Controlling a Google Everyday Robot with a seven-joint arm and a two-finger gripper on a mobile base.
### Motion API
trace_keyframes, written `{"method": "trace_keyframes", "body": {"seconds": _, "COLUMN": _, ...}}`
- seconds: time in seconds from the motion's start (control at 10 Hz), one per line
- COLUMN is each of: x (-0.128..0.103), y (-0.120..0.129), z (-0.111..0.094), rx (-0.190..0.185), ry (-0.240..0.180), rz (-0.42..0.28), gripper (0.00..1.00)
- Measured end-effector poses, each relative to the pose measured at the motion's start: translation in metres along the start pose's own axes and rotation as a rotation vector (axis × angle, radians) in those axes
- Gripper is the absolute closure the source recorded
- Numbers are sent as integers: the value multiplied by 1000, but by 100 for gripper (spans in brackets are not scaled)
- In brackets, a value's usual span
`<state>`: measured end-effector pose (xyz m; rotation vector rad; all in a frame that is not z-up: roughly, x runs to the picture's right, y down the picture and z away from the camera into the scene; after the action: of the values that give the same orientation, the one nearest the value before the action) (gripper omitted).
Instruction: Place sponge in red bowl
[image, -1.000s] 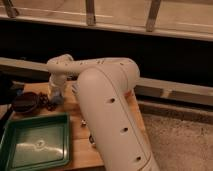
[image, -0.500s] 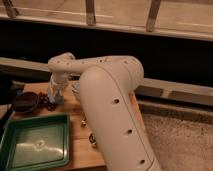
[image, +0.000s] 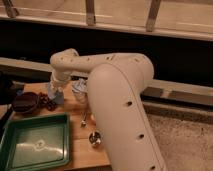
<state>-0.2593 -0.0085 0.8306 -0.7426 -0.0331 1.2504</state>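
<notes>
My cream arm reaches left over the wooden table (image: 80, 131). Its wrist points down at the table's far left, and the gripper (image: 53, 95) hangs there, just right of a dark maroon bowl (image: 26, 102). A small blue-grey block, which looks like the sponge (image: 58, 96), shows right at the gripper's tip. I cannot tell whether it is held or lying on the table. No orange-red bowl shows; the arm may hide it.
A green tray (image: 35, 146) lies at the table's front left. A pale crumpled object (image: 80, 89) sits behind the arm, a spoon (image: 84, 120) and a small metal cup (image: 94, 139) lie by the tray. A dark wall and rail run behind.
The arm's large link has drifted slightly to the right. The wrist and gripper stay over the same spot by the maroon bowl.
</notes>
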Motion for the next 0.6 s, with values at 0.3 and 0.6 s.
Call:
{"method": "trace_keyframes", "body": {"seconds": 0.3, "x": -4, "y": 5, "z": -14, "rx": -27, "ry": -33, "rz": 0, "gripper": 100}}
{"method": "trace_keyframes", "body": {"seconds": 0.6, "x": -14, "y": 5, "z": -49, "rx": -42, "ry": -84, "rz": 10, "gripper": 100}}
